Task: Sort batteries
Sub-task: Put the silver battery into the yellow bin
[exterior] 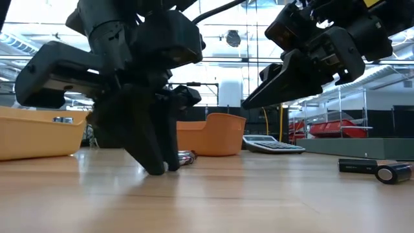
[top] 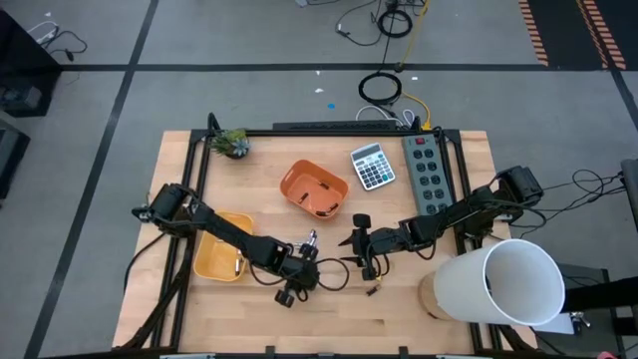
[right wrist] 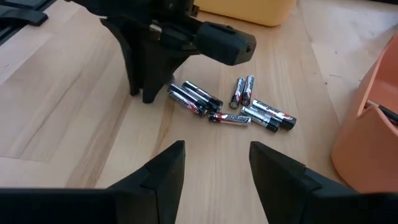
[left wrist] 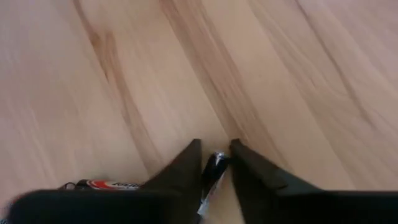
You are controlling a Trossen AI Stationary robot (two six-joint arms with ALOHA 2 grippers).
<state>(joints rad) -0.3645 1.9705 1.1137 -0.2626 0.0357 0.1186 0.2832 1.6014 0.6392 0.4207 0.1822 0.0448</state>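
Note:
Several small batteries [right wrist: 230, 106] lie loose on the wooden table between the two grippers, dark with silver and red labels. My left gripper [top: 297, 279] stands at the near-left end of this cluster, fingertips down at the table [exterior: 158, 165], shut on one thin dark battery [left wrist: 213, 174]. A red-labelled battery [left wrist: 112, 185] lies just beside its finger. My right gripper [right wrist: 214, 168] hovers open above the table, right of the cluster, touching nothing. Two more batteries [exterior: 375, 169] lie apart, nearer the front. My left gripper has the thin dark battery's long sides [left wrist: 217, 163] between its two fingertips [left wrist: 189, 165]. The fingers come steeply from above, slanting from the table's left. The battery lies flat on the table, its length running back between the fingers.
A yellow bin [top: 221, 259] sits under the left arm, with batteries inside [exterior: 63, 120]. An orange bin [top: 314, 189] stands behind the cluster. A calculator [top: 372, 167], a power strip [top: 429, 175] and a small plant [top: 231, 143] line the far edge. A white cylinder [top: 508, 284] stands at near right.

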